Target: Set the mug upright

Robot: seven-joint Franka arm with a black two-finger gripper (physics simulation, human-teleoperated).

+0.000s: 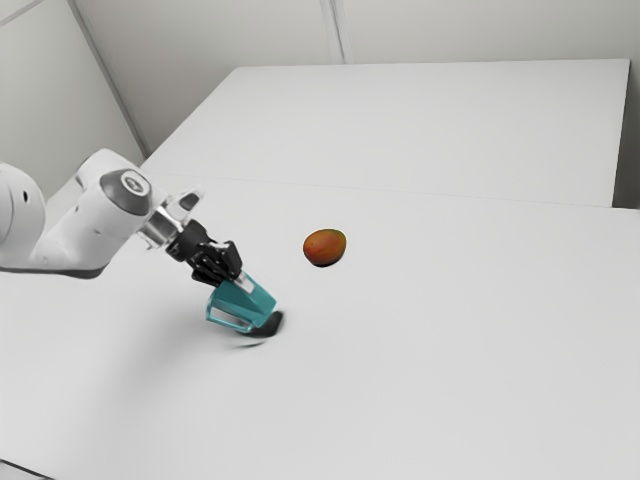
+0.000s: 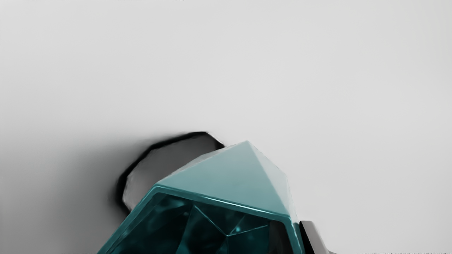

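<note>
Pinching the mug [image 1: 243, 304] by its wall at the rim: fingers [image 1: 232, 264] are closed on it, one against the outside, the other dark inside the mouth in the wrist view. Mug is tilted, not upright. Mouth end is up at the fingers, base end slopes down toward the exterior view's right. Handle [image 1: 229, 323] is on the lower side, facing the counter [image 1: 440, 370]. Dark shadow [image 1: 268, 325] sits on the counter by the base end; can't tell if the base touches down. Wrist view looks partly into the faceted teal interior, counter beyond it. Arm [image 1: 75, 228] comes in from the exterior view's left. Mango [image 1: 325, 247] lies on the counter, apart from the mug, farther toward the exterior view's right and back. Pale walls [image 1: 480, 30] behind the counter.
</note>
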